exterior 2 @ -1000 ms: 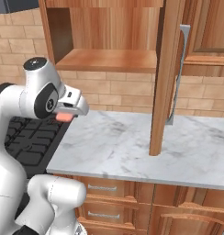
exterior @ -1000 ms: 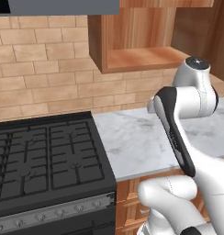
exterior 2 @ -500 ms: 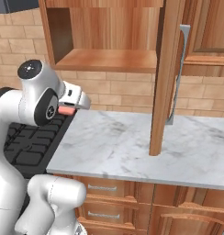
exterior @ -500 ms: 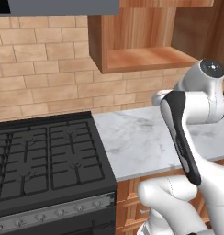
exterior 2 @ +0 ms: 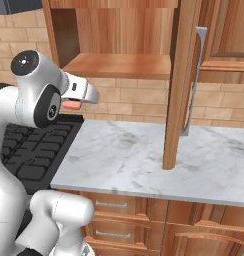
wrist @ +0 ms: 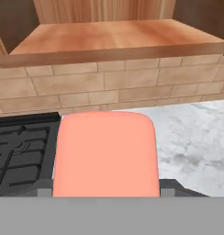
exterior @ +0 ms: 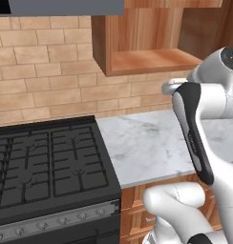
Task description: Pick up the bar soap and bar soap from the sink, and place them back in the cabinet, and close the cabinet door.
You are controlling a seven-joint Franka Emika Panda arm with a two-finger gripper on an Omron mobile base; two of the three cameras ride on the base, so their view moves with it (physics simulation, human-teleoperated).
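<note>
A salmon-pink bar soap (wrist: 106, 153) sits clamped between the robot's fingers (exterior 2: 89, 96) at lower centre of the hand view, raised above the marble worktop (exterior 2: 144, 160). The open wooden cabinet (exterior 2: 119, 62) fills the upper frame, its door (exterior 2: 181, 85) swung edge-on at right of the right base view, beside the black stove (exterior: 47, 167).

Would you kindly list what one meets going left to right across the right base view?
White robot arm → salmon-pink bar soap held in its gripper → open warm-brown wooden cabinet door → silver door handle.
</note>
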